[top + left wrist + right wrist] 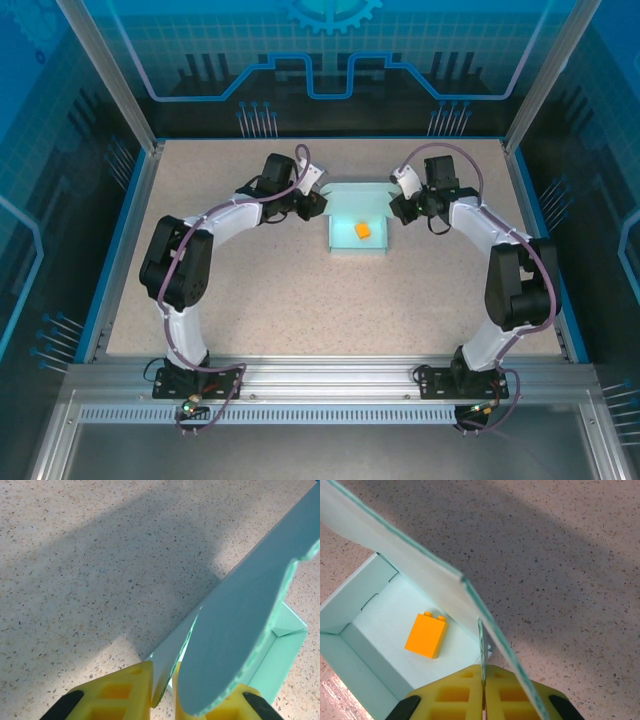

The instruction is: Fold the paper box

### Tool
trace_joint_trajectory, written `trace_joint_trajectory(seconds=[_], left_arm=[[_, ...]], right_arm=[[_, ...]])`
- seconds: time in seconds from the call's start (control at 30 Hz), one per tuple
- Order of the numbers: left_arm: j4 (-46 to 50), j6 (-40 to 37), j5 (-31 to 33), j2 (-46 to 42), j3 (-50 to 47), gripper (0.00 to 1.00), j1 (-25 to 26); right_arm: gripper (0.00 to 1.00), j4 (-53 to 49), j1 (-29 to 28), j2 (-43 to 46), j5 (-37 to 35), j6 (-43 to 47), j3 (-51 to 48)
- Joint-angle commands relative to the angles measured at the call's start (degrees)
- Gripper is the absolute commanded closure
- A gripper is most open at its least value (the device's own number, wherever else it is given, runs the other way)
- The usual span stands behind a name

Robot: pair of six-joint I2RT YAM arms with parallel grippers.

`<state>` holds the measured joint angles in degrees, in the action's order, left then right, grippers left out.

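The paper box [345, 238] stands open-topped in the middle of the table, light blue, with a small orange brick [363, 231] on its floor. At the box's left side, my left gripper [322, 205] has its yellow fingers closing round a thin card flap. A rounded flap [240, 615] leans over the right finger [215, 707]. At the right side, my right gripper [393, 208] is shut on a thin card flap edge [482, 640]. Below that flap I see the box interior [375, 595] and the orange brick [426, 635].
The speckled tabletop [300, 300] runs out to a blue raised border [128, 230] on each side. Metal frame posts [105, 70] stand at the back corners. Both arm bases [195, 380] are bolted to the near rail.
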<state>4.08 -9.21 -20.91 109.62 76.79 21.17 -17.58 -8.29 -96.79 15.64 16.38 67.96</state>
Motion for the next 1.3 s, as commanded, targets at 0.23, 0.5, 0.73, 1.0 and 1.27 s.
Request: trace_joint_trajectory(seconds=[0.23,0.5,0.73,1.0,1.27], left_arm=[[0.9,0.9,3.6,0.9,2.0,0.92,1.6],[-2.7,9.8,12.6,-1.7,-0.3,0.94,4.4],[-5.5,19.3,19.3,-3.2,-1.2,0.94,6.5],[-5.8,25.3,24.8,-3.0,-0.5,0.91,8.1],[-8.3,30.2,30.6,-2.3,-0.8,0.95,9.0]], right_arm=[[0.97,-0.2,-1.6,0.4,-2.6,-2.8,0.8],[1.00,5.1,-6.1,3.5,-15.7,-16.3,-3.0],[1.00,6.5,-11.0,3.1,-31.2,-26.5,-2.3],[1.00,8.0,-14.9,1.5,-41.9,-32.7,-1.1],[1.00,10.4,-16.2,-0.1,-43.1,-35.1,-0.3]])
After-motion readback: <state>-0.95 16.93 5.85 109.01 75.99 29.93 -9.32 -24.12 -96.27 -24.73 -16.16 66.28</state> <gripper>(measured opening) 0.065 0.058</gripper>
